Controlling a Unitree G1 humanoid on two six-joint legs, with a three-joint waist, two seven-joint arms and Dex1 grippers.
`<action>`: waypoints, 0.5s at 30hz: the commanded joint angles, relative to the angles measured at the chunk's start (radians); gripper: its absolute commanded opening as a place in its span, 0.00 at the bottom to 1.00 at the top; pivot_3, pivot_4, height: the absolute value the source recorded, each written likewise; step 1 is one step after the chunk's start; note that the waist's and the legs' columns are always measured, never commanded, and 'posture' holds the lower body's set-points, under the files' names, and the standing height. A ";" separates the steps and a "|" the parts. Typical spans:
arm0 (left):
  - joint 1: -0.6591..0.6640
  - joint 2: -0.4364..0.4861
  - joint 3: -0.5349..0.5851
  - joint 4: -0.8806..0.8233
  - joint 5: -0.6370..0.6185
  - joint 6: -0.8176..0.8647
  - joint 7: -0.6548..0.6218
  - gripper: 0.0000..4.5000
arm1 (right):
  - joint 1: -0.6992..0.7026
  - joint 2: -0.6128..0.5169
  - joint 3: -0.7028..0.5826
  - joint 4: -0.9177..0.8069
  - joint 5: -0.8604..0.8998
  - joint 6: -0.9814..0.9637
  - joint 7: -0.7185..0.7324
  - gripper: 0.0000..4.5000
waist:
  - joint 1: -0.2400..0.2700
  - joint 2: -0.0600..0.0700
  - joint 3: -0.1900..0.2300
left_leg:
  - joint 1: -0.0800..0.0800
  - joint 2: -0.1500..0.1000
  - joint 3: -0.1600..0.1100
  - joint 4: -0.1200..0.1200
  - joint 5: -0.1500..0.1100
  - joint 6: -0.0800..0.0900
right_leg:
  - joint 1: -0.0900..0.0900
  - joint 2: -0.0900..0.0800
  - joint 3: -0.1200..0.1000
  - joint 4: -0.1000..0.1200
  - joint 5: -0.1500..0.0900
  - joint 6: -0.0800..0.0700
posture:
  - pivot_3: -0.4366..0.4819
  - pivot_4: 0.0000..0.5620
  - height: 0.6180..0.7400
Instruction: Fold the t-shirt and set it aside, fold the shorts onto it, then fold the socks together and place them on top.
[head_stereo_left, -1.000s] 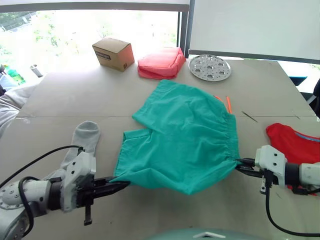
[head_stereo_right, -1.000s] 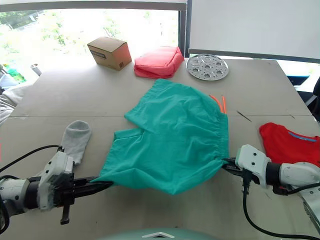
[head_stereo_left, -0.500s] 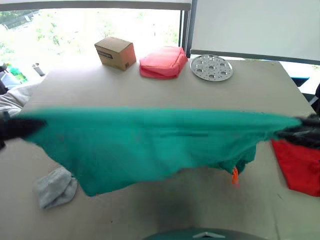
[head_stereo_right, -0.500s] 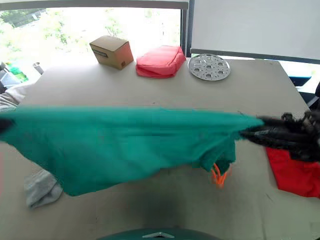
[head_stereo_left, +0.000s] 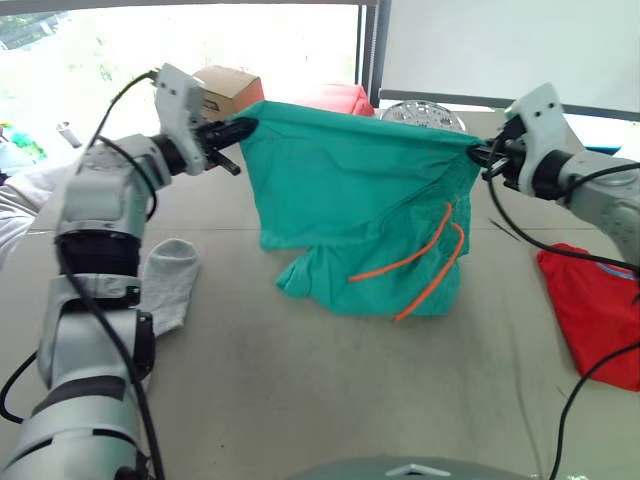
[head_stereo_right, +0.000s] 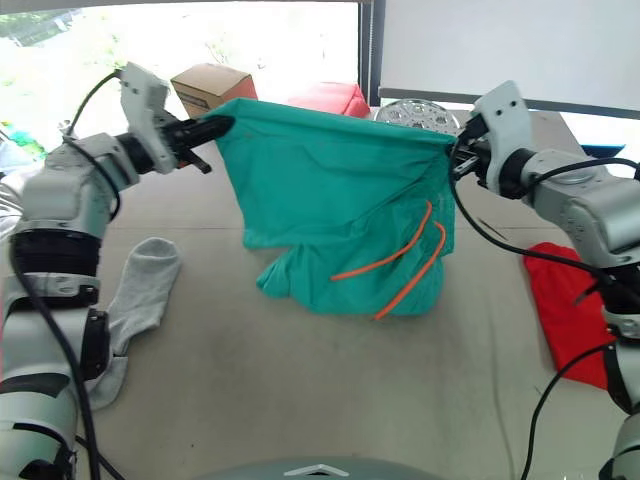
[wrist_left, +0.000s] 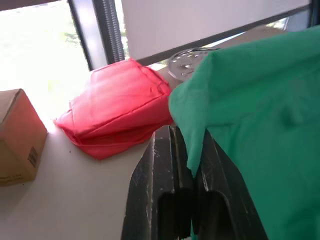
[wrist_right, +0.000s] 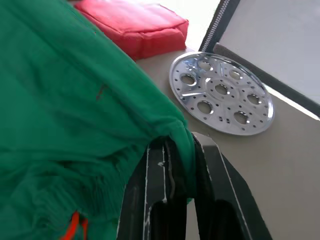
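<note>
Here, the left end effector (head_stereo_left: 238, 131) and right end effector (head_stereo_left: 482, 153) each clamp a top corner of the shorts (head_stereo_left: 365, 215), suspended mid-frame above the table (head_stereo_left: 300, 400).

Cardboard box (head_stereo_left: 232, 88), pink pouch (wrist_left: 120, 114) (padded), perforated metal disc (wrist_right: 221, 94)

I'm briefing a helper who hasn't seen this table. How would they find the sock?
Start at the teal shorts held up over the table between the left gripper and right gripper. Below the left arm, a light grey sock lies flat, the one small pale knitted item.
</note>
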 joint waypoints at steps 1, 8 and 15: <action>-0.022 -0.019 0.003 0.066 0.075 -0.117 -0.001 0.00 | -0.012 0.004 0.003 0.034 -0.140 -0.098 0.067 0.08 | -0.003 0.000 0.000 | 0.000 0.000 0.001 0.000 0.000 0.000 | 0.000 0.000 0.000 0.001 0.000 0.001 | 0.48 0.27 0.99; 0.160 0.097 0.111 -0.235 -0.066 0.117 -0.244 0.45 | 0.216 -0.184 -0.160 -0.199 -0.120 -0.143 0.367 0.57 | -0.009 0.002 0.001 | 0.000 0.001 0.001 0.000 -0.002 0.005 | 0.000 0.000 0.001 0.003 0.001 0.001 | 0.48 0.27 0.99; 0.649 0.258 0.168 -0.940 -0.317 0.365 -0.439 0.45 | 0.478 -0.290 -0.245 -0.370 -0.160 -0.324 0.591 0.57 | -0.017 0.004 0.001 | 0.009 0.006 -0.005 0.000 -0.003 0.006 | 0.007 -0.001 0.002 -0.001 -0.001 0.000 | 0.48 0.27 0.99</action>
